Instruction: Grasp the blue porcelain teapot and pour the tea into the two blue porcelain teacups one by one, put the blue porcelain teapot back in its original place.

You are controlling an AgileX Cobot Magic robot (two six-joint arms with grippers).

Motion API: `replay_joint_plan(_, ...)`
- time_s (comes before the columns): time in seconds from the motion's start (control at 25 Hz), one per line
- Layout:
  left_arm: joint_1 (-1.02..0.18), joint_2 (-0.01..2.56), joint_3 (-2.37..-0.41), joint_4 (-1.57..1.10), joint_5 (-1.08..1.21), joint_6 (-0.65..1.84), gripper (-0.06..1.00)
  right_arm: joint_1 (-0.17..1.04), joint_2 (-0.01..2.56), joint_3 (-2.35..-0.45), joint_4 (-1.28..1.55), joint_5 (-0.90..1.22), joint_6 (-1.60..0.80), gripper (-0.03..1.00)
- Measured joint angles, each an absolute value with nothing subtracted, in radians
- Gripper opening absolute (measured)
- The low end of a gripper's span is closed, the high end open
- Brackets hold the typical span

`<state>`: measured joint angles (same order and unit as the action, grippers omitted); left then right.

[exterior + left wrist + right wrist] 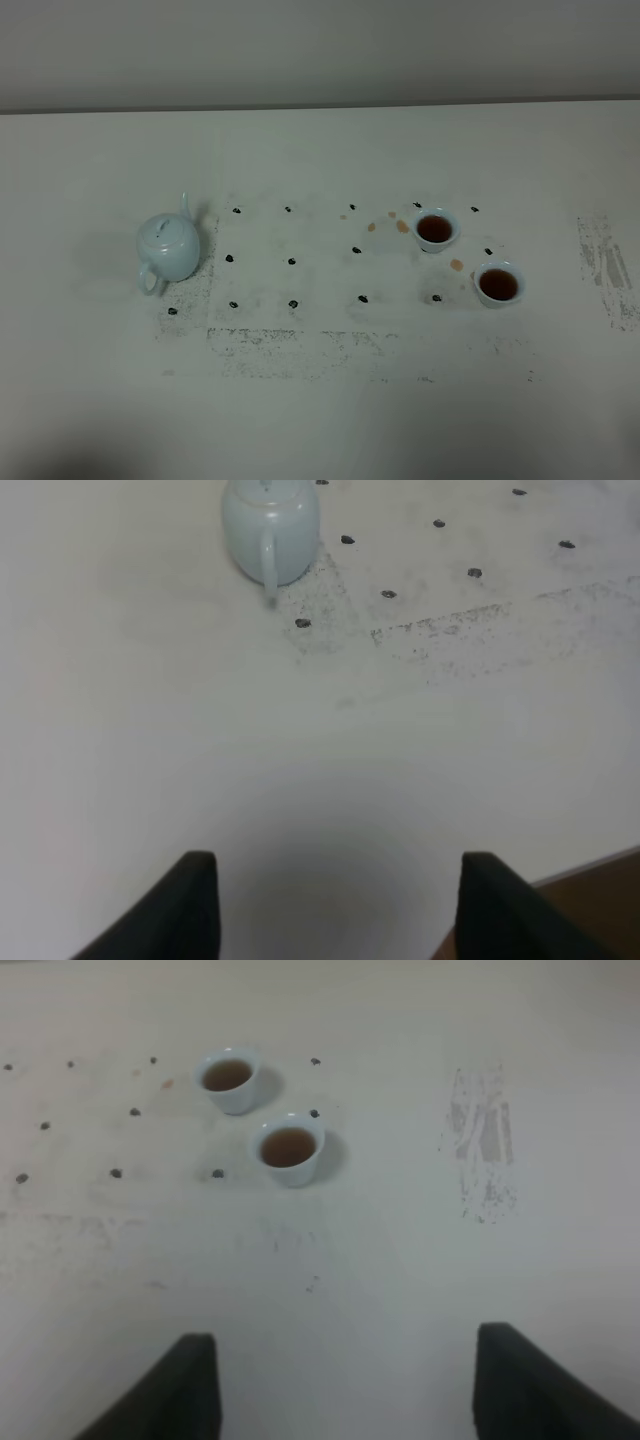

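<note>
on the left side of the pale surface [100, 400], at the edge of the grid of black dots [292, 261], stands the blue porcelain teapot [168, 247]: upright, lid on, spout away from the camera, loop handle toward the near edge. well apart, on the right side of the grid, sit the 2 blue porcelain teacups, farther cup [436, 229] and nearer cup [498, 284], both holding dark tea. a few tan drips [402, 226] mark the surface near the farther cup.

hands: left hand [335, 905] released, fingers spread wide with bare surface between them, pot well ahead of it and untouched. right hand [345, 1385] likewise spread and grasping nothing, the cups some way in front.

judgement: pouring looks done, pot looks returned; task near its end.

handling notes, all judgement:
- pot is glazed ceramic, stiff, brittle, slick. likely the heaviest item here, more so with tea left inside; weight shifts as it tilts.
- best hold: the loop handle [267, 568], which faces the left hand. pinch across the strap, firm, since glaze gives little friction.
- round belly too wide and slippery for a sure grip. lid knob is no hold; lid sits loose.
- set down gently; a knock on the hard surface could chip it.
- cups are light, full and easily tipped.
</note>
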<state>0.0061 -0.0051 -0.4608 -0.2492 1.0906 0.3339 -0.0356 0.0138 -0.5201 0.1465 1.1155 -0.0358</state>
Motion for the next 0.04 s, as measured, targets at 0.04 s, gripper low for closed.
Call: replay_joint_plan(0.04,0.006,-0.005,-0.461,-0.249,1.091,0.334,0.5,-0.036,0.014,-0.52,0.146,1.116,-0.036,0.52)
